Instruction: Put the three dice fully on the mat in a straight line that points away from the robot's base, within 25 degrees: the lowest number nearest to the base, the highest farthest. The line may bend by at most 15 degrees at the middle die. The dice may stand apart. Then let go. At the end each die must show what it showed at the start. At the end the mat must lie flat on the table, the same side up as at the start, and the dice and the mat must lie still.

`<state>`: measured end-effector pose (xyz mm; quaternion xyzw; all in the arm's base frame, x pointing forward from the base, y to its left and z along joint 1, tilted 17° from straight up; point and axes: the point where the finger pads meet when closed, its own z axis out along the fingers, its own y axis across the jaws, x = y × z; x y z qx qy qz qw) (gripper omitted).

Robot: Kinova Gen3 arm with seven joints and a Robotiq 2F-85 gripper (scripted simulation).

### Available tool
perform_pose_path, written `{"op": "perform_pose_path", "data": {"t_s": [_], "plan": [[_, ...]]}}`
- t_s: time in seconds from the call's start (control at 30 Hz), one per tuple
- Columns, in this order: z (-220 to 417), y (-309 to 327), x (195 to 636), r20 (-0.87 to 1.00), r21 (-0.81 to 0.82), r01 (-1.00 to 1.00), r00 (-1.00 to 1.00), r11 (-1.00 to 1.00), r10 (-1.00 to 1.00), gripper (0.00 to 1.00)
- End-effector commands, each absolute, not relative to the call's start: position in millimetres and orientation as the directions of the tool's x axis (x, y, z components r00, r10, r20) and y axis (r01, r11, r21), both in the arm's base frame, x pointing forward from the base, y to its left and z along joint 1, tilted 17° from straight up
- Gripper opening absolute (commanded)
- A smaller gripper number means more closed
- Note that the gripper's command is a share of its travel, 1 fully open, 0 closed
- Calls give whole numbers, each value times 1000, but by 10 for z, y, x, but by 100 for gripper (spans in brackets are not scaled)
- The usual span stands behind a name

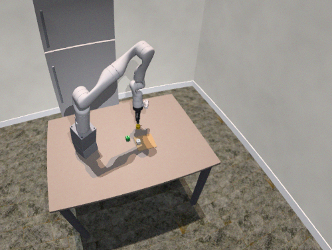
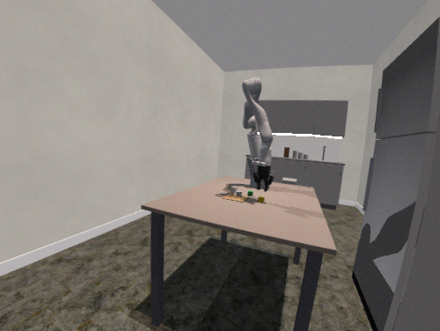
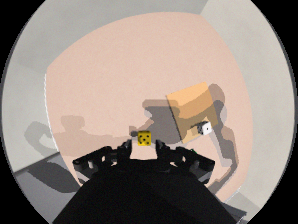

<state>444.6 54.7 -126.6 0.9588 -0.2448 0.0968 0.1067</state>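
Top view: end effector (image 1: pixel 138 124) partly apart, gripping nothing, above beige table (image 1: pixel 172 159).

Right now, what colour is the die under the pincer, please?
Yellow with dark pips; clearest in the wrist view.

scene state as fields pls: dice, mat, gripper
arm: base on the table, reaching over the middle of it
gripper: pointing down above the yellow die, fingers partly open, holding nothing
yellow die: on the table, off the mat, on its far side; seen between the fingers in the wrist view
green die: on the table, off the mat, on the side toward the base
white die: on the mat, near the edge toward the base
mat: flat on the table
dice on mat: one of three
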Motion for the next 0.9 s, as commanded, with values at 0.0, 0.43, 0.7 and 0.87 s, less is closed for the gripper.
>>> {"op": "perform_pose_path", "data": {"t_s": [0.0, 0.43, 0.7, 0.87], "plan": [[-1329, 538, 4427, 234, 162, -488, 864, -858, -447, 46], [-1490, 497, 4442, 234, 162, -488, 864, -858, -447, 46], [-1547, 482, 4448, 234, 162, -488, 864, -858, -447, 46], [-1573, 476, 4450, 234, 162, -488, 864, -858, -447, 46]]}}
